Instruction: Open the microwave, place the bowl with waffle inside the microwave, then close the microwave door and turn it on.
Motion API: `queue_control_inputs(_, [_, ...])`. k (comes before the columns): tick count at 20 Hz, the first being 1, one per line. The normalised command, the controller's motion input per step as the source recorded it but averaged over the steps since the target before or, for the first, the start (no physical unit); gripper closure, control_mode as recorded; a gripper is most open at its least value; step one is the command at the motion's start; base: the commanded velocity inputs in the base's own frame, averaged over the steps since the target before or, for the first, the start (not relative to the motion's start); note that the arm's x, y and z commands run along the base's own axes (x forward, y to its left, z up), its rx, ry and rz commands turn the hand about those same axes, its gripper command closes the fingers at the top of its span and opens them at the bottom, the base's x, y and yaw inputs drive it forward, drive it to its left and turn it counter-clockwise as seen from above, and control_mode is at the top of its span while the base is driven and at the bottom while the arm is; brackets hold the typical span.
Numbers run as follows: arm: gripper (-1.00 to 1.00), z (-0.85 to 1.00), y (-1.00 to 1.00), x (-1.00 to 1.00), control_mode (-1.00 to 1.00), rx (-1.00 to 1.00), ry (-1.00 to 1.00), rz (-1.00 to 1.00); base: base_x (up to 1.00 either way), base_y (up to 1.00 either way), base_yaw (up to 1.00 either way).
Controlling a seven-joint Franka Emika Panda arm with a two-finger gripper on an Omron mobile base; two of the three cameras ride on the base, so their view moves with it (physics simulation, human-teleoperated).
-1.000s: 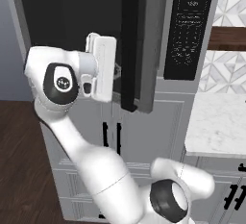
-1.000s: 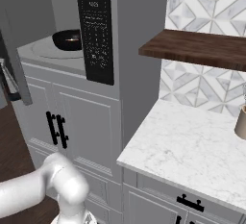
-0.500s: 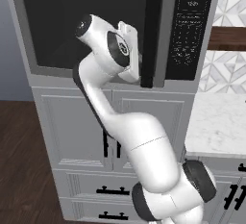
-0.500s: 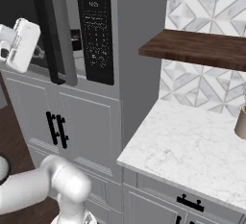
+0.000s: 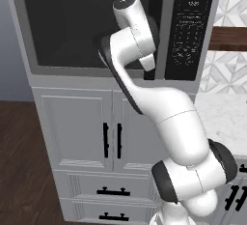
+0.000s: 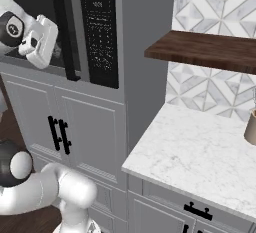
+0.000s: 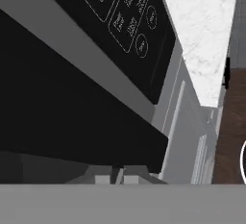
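The wide dark tinted glass microwave door [image 5: 91, 23] is seen flush; the white two-finger gripper [image 6: 42, 42], fingers pressed together and empty, is held beside its tall black bar handle [image 6: 64, 27].

White marble countertop [image 6: 200, 147] sits beside the cabinets. One tan cup-like thing [image 6: 250, 125] stands on it, cropped, so maybe a jar.

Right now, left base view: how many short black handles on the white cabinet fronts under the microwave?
4 visible: two vertical door handles, two horizontal drawer handles. The arm may hide more.
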Motion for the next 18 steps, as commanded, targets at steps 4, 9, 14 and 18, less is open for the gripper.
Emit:
queue_control_inputs(4, [1.0,-0.92,-0.48,0.9,-1.0,-0.02,0.13,0.41,0.0,0.0,0.0])
queue_control_inputs(9, [1.0,-1.0,-0.01,-0.01,-1.0,-0.09,-0.02,0.38,0.0,0.0,0.0])
queue_control_inputs(14, [1.0,-0.92,0.56,-0.82,-1.0,-0.1,-0.09,0.38,0.0,0.0,0.0])
queue_control_inputs(18, [1.0,-0.17,0.25,-1.0,-1.0,-0.01,-0.04,0.4,0.0,0.0,0.0])
